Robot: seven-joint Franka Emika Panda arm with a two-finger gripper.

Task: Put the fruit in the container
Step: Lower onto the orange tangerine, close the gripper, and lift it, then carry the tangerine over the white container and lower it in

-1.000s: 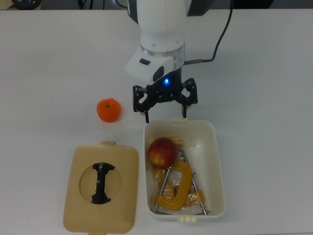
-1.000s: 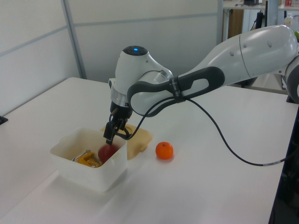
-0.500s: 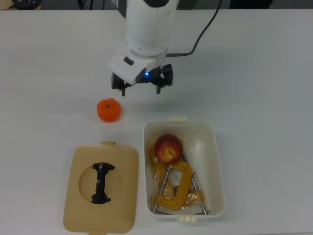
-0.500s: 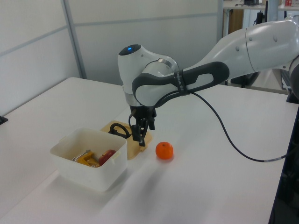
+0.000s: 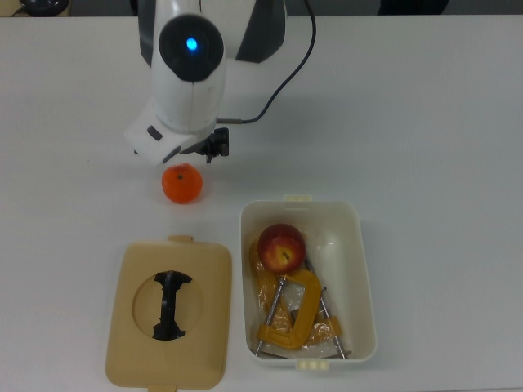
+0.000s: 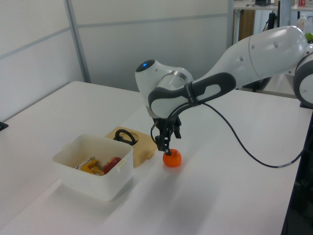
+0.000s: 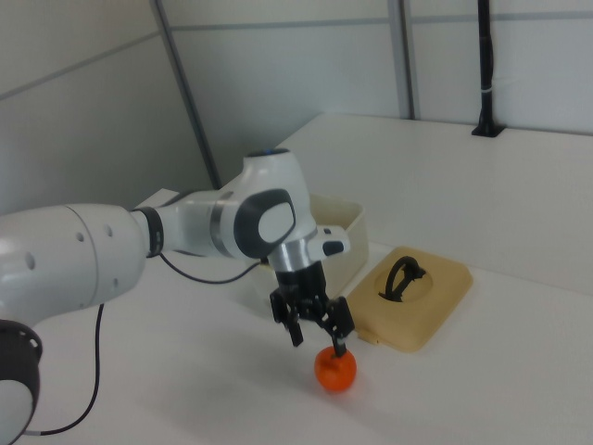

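Taking the white tub (image 5: 361,269) as the landmark and reading the top view from left to right: the tan lid (image 5: 135,327) with its black handle (image 5: 169,304) lies flat on the white table (image 5: 441,122), just beside the tub on the top view's left. Above the lid, and up-left of the tub's near corner, the tangerine (image 5: 181,183) sits on the table, apart from both lid and tub. The white Panda arm (image 5: 189,65) reaches over it, and the gripper (image 7: 315,326) hangs directly above the tangerine; in the right view its black fingers (image 7: 339,344) are spread apart, one tip right at the fruit's top, though contact cannot be confirmed. The left view shows the same thing, the fingers pointing down onto the tangerine beside the lid. A black cable (image 5: 286,73) trails from the arm across the table.

Inside the tub, the red apple (image 5: 281,248) with its yellow patch rests at the end nearer the arm, lying against a yellow-orange C-clamp (image 5: 288,314) that fills the tub's lower half. Cream latch tabs (image 5: 297,198) sit on the short ends.
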